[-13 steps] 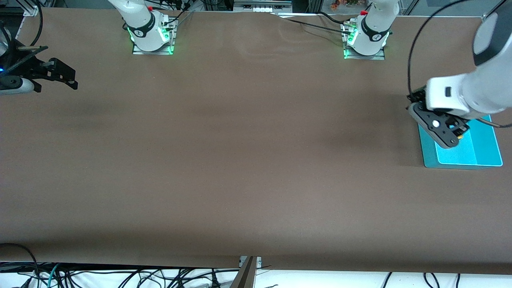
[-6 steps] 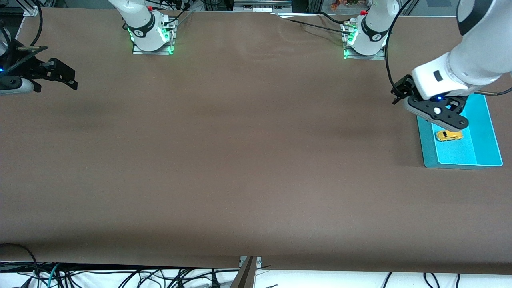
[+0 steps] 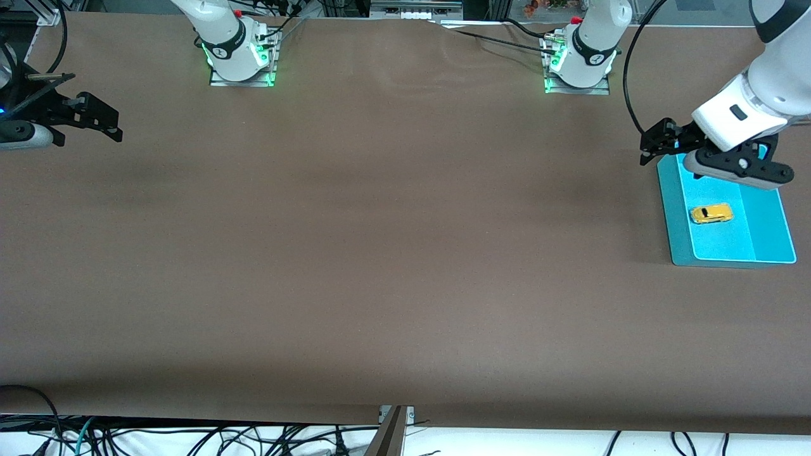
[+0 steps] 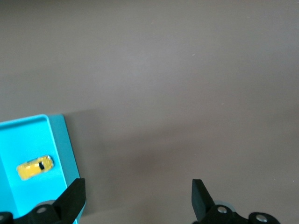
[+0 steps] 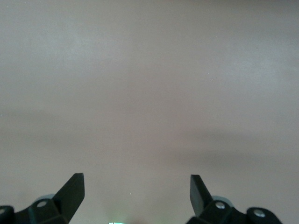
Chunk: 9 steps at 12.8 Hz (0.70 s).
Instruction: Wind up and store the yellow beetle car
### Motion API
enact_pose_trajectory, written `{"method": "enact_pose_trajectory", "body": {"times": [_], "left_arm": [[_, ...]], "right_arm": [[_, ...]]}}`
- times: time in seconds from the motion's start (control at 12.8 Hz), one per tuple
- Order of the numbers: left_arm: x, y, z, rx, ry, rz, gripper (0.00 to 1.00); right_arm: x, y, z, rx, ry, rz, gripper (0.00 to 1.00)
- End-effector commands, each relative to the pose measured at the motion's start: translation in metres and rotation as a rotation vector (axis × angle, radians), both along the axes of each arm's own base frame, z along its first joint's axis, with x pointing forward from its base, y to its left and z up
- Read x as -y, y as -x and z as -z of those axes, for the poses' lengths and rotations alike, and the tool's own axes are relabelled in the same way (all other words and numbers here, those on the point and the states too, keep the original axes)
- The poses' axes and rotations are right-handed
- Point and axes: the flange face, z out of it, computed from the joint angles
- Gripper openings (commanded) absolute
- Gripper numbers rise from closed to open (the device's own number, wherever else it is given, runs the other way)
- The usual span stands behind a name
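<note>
right pincer [image 3: 95, 123]: upper left of the front view, over bare table [image 3: 380, 240] – fingers wide, empty; this arm waits.
yellow beetle car [image 3: 711, 214]: now in plain sight at right of frame, lying in the teal tray [image 3: 675, 247], nothing touching it.
left pincer [image 3: 659, 140]: has risen off the car and pulled back over the tray's upper corner – fingers spread wide, empty.
meaning: car released into the tray; storing looks done, left arm retreating.
</note>
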Motion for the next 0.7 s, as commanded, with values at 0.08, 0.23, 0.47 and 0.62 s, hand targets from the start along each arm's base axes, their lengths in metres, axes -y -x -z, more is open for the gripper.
{"method": "enact_pose_trajectory", "body": {"times": [0.08, 0.23, 0.47, 0.62], "left_arm": [[-0.0055, 0.0089, 0.0014, 0.016, 0.003, -0.038, 1.00], [-0.0063, 0.0079, 0.0015, 0.016, 0.006, -0.041, 1.00], [-0.0084, 0.0026, 0.0070, 0.007, 0.008, -0.046, 1.00], [-0.0100, 0.0018, 0.0080, 0.004, 0.007, -0.050, 1.00]], "right_arm": [[0.0013, -0.0003, -0.0060, -0.005, -0.003, 0.007, 1.00], [0.0013, -0.0004, -0.0061, -0.004, -0.003, 0.007, 1.00], [0.0021, -0.0005, -0.0061, -0.004, -0.003, 0.008, 1.00], [0.0021, -0.0006, -0.0063, -0.002, -0.003, 0.007, 1.00]]}}
